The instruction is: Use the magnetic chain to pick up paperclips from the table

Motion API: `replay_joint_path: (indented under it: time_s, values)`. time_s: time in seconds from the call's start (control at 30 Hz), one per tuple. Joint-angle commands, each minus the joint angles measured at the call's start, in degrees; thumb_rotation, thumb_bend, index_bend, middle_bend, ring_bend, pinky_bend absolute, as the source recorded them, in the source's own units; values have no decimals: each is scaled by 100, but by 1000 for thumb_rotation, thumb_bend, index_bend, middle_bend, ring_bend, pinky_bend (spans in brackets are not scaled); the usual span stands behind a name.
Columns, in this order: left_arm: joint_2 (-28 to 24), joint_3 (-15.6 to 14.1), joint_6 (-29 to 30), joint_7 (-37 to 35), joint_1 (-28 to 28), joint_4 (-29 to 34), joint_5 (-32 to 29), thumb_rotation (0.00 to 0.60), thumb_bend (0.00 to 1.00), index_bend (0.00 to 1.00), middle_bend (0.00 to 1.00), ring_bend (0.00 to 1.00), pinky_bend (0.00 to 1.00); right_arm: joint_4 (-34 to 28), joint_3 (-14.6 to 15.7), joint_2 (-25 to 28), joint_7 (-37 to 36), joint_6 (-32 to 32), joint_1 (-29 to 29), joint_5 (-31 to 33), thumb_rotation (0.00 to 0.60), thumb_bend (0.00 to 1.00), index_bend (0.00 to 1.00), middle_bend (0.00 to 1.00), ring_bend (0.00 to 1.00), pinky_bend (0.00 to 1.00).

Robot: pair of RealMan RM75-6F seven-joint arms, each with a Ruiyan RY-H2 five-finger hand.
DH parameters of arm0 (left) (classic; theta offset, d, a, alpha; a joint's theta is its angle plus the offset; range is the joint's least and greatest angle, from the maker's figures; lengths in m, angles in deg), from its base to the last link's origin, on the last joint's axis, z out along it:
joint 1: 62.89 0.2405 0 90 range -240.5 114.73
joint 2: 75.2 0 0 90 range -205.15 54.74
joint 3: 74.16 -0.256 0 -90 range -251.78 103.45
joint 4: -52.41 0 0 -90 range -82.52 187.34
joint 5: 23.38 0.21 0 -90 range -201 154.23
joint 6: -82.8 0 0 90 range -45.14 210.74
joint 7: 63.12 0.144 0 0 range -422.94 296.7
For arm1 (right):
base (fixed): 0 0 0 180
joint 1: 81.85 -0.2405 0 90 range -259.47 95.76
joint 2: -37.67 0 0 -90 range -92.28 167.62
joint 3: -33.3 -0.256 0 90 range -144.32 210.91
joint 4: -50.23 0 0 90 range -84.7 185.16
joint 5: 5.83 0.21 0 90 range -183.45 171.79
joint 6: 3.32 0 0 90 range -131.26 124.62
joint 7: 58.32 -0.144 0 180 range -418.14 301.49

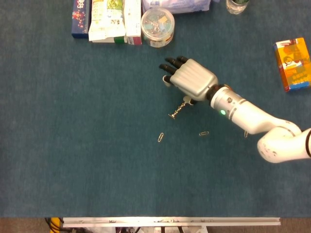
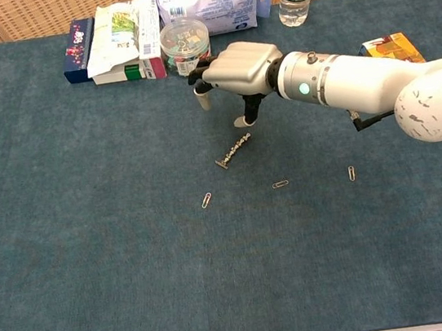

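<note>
**Magnetic chain flat on the cloth, right hand spread above it**

The magnetic chain (image 1: 178, 110) lies stretched out on the blue table (image 1: 73, 145), slanting from a small crossbar at its lower-left end up toward the right hand (image 1: 191, 81). It looks light and limp, a string of small metal links that would sag and swing once lifted. The sensible place to pinch it is probably the upper end, nearest the hand, so the rest can dangle over the clips. Being thin and lying flat on cloth, it may be fiddly to get fingertips under.

Three paperclips lie apart from it: one paperclip (image 2: 207, 200) just below the crossbar end, a second paperclip (image 2: 280, 183) to the right of that, and a third paperclip (image 2: 351, 173) further right. None touches the chain.

The right hand hovers over the chain's upper end with its fingers spread and nothing in them. The left hand appears in neither view.

The chest view shows the hand raised clear of the cloth, with the thumb pointing down toward the chain; the head view hides that gap, and its forearm nearly covers the third clip. A round tub (image 1: 157, 26) of clips sits beyond, among boxes.
</note>
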Motion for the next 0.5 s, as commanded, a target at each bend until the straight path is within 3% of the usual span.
replay_joint_path:
  time_s: [0.03,0.5]
  values:
    - [-7,-5,0,-10,3,3,2,600,331,560,256,12,0,97,29,-65,140,100,-73,101,600,171,393,95,0,118]
    - [-6,-24,47,-84,32,-31,48,600,332,561,256,12,0,223,213,-125,470,314,-196,345,600,189,454,92,0,114]
